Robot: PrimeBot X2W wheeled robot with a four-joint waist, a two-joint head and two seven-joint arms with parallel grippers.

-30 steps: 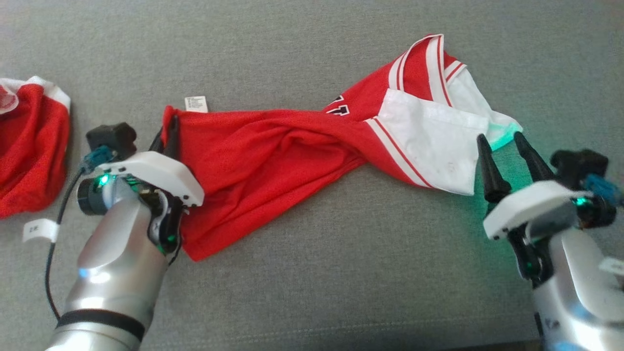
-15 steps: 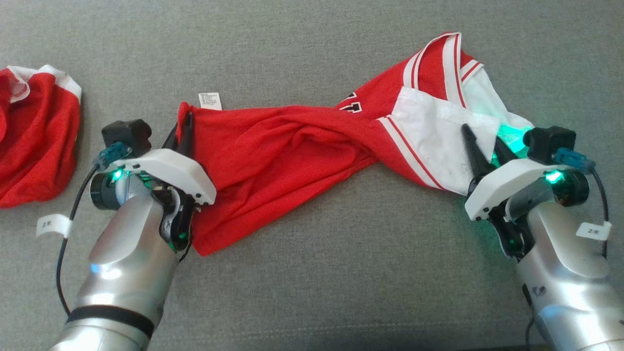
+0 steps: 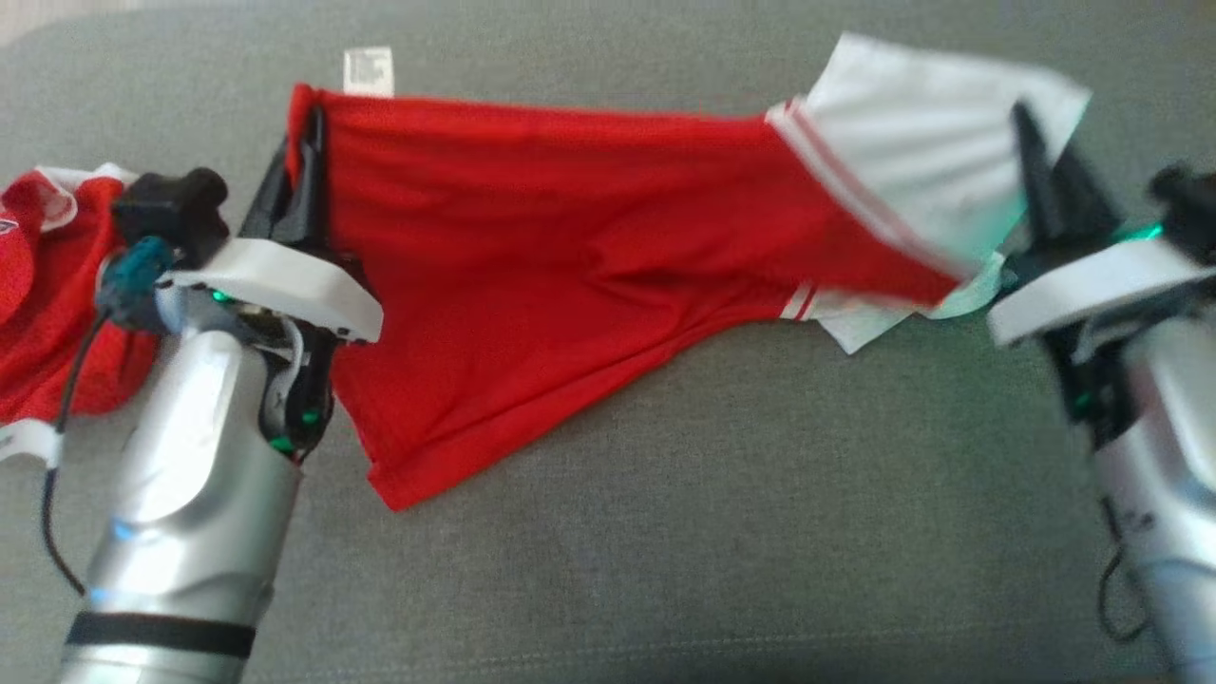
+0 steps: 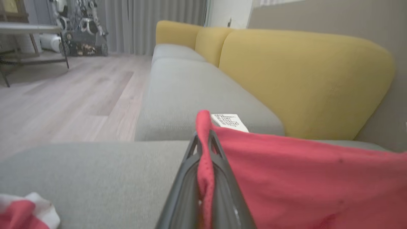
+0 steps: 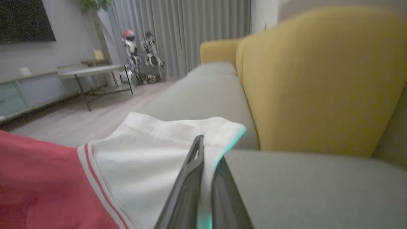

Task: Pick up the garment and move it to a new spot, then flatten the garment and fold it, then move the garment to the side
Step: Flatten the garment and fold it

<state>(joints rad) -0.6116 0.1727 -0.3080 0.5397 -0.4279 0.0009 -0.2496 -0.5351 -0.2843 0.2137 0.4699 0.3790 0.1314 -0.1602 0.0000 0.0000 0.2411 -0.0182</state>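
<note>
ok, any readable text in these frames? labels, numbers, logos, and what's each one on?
Nothing can be quoted.
Care tag sewn at a corner of the red garment: rows of print, too small and blurred to read, in the left wrist view too.
White label at the head view's left edge: cut off, no text legible.

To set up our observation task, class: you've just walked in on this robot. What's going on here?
A robot holds a red mesh jersey with a white end stretched between its two arms over a grey fabric sofa seat. Its left gripper pinches the red edge by the label; its right gripper pinches the white end. A second crumpled red-and-white garment lies at the left.
</note>
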